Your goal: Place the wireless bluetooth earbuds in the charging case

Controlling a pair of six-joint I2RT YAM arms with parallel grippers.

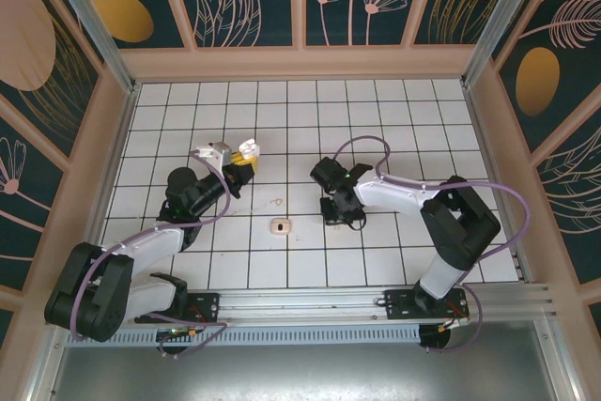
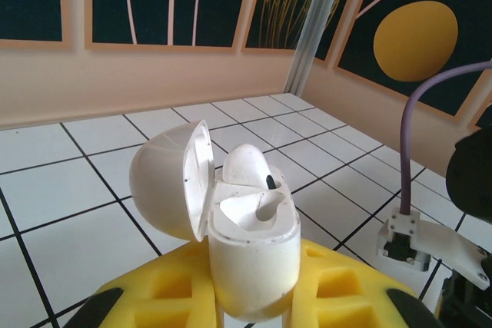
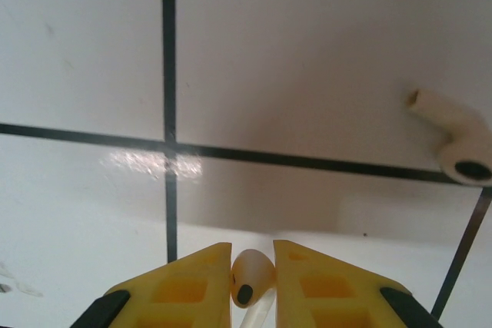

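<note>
The charging case (image 2: 254, 247) is white with its lid (image 2: 165, 182) swung open to the left, and my left gripper (image 2: 254, 301) is shut on its body. One white earbud (image 2: 246, 165) sits in the far socket, and the near socket is empty. From above, the case (image 1: 249, 149) is lifted over the left-centre tiles in the left gripper (image 1: 244, 161). My right gripper (image 3: 252, 266) is shut on a second earbud (image 3: 252, 278), low over the floor. It stands right of centre from above, the right gripper (image 1: 340, 216). Another earbud (image 3: 455, 140) lies loose on a tile.
A small pinkish-beige rounded piece (image 1: 279, 226) lies on a tile between the two grippers. The white tiled floor (image 1: 310, 119) is boxed in by beige walls (image 1: 300, 63) at the back and both sides. The right arm's purple cable (image 2: 411, 136) hangs a few tiles away from the case.
</note>
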